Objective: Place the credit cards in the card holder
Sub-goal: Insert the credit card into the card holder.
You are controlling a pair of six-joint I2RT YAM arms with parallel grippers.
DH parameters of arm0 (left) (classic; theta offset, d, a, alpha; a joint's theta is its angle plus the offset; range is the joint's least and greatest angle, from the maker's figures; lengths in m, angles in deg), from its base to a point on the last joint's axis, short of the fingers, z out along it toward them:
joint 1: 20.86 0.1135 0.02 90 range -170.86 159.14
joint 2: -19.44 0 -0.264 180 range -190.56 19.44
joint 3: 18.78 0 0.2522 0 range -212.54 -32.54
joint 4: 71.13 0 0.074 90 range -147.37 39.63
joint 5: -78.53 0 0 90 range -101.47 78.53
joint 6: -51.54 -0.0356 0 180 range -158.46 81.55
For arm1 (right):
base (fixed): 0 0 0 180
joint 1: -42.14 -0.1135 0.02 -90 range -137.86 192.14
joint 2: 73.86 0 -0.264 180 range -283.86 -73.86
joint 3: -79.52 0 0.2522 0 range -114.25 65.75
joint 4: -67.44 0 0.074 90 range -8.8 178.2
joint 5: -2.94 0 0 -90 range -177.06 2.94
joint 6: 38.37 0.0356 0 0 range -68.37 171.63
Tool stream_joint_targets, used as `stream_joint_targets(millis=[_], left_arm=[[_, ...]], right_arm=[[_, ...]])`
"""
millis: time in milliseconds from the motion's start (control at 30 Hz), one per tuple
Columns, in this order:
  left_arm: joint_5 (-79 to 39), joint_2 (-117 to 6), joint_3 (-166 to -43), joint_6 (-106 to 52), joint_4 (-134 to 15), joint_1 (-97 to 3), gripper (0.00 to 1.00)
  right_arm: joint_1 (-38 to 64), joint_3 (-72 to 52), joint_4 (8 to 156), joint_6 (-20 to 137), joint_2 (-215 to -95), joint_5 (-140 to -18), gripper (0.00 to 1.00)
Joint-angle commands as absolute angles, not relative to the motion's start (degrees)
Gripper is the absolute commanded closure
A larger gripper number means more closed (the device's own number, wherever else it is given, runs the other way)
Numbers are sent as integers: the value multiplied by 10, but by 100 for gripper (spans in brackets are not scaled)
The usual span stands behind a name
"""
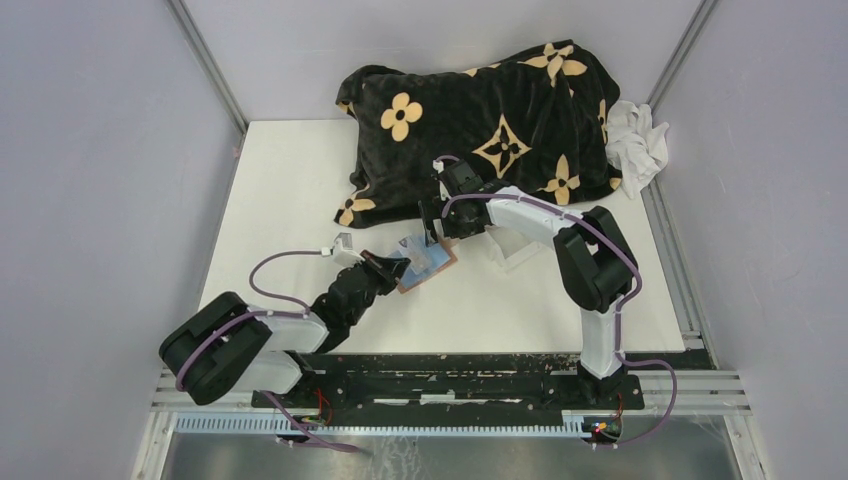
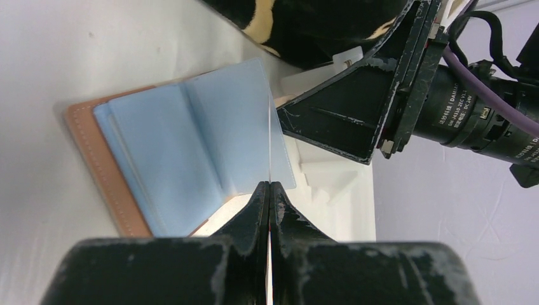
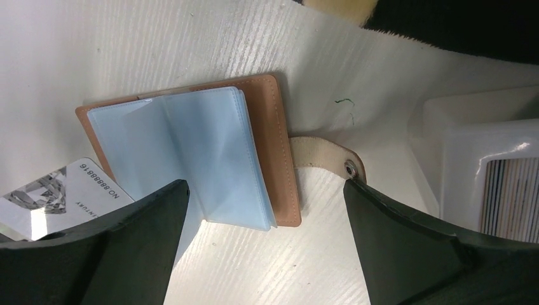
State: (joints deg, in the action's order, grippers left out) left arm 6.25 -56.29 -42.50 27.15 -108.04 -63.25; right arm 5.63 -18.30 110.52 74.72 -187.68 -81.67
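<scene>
Pinching a credit card [image 3: 58, 190] edge-on, the left gripper [image 2: 269, 189] aims it straight ahead at the open card holder [image 2: 159, 146] on the counter [image 3: 95, 51]; the right gripper [image 3: 262, 190] hangs spread directly above it.

Holder [image 1: 428, 266] is boxed in: blanket [image 1: 480, 120] close behind, tray [image 1: 515, 250] just right, right gripper [image 1: 434, 238] spread above, left gripper [image 1: 400, 267] with clamped card [image 3: 51, 194] at left edge. Bare table [image 1: 290, 190] is seen leftward.

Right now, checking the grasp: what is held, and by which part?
Left end effector pinches a card by its near edge; right end effector is open, holding nothing.
</scene>
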Motion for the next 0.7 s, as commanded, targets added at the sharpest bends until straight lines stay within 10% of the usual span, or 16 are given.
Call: stream_joint_targets(millis=[0,667], left_arm=[[73,-578,-450,258,-1113,-639,97],[70,-687,-494,260,-1166,-649,97]], right_arm=[[60,-183,1081,751,-1833,-809,1],[66,-178,1073,759,-1828,-813,1]])
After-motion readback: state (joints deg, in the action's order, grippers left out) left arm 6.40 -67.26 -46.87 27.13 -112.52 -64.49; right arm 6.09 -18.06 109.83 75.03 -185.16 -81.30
